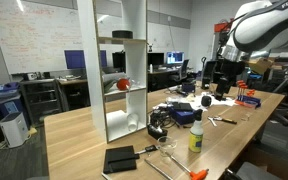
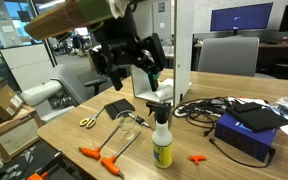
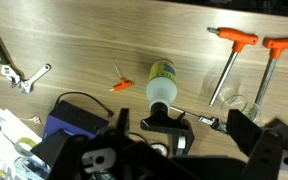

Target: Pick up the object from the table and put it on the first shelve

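Object [image 1: 159, 121]: black lump resting on the table [image 1: 74, 138], just beside the foot of the white shelving unit and outside the first shelve [image 1: 124, 115]. The arm is held raised above the tabletop with the wrist pointing down. The gripper [image 2: 134, 72] hangs in the air, fingers spread wide, holding nothing. A spray bottle [image 3: 161, 84] stands near the object.

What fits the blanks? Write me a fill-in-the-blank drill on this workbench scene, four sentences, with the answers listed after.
1. The spray bottle stands ___ on the table.
2. The T-handled tools in the wrist view have ___ handles.
3. The small thing in a cubby of the white shelving unit is ___ in colour.
4. The gripper hangs above the table with its jaws ___.
Missing words: upright; orange; red; open.
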Controlling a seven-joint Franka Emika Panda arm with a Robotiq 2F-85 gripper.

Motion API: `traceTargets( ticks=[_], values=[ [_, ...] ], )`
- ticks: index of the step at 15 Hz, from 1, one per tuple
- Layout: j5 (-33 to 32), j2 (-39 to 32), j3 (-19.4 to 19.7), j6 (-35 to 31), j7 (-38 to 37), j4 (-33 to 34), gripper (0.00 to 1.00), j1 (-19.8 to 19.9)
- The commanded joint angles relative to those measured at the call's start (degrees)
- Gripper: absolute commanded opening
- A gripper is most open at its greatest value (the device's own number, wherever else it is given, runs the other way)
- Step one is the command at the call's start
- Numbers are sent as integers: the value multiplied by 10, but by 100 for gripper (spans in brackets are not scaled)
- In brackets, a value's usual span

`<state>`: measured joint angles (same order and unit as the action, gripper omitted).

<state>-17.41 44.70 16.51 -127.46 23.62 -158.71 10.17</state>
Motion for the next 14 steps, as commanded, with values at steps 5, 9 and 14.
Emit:
traceTargets(
  ticks=[5, 9, 14],
  values=[
    [3, 0, -3, 2, 2, 1, 100, 2],
    [5, -1, -2, 3, 2, 2, 100, 1],
    [11, -23, -13, 13, 2, 30, 100, -13]
  ],
)
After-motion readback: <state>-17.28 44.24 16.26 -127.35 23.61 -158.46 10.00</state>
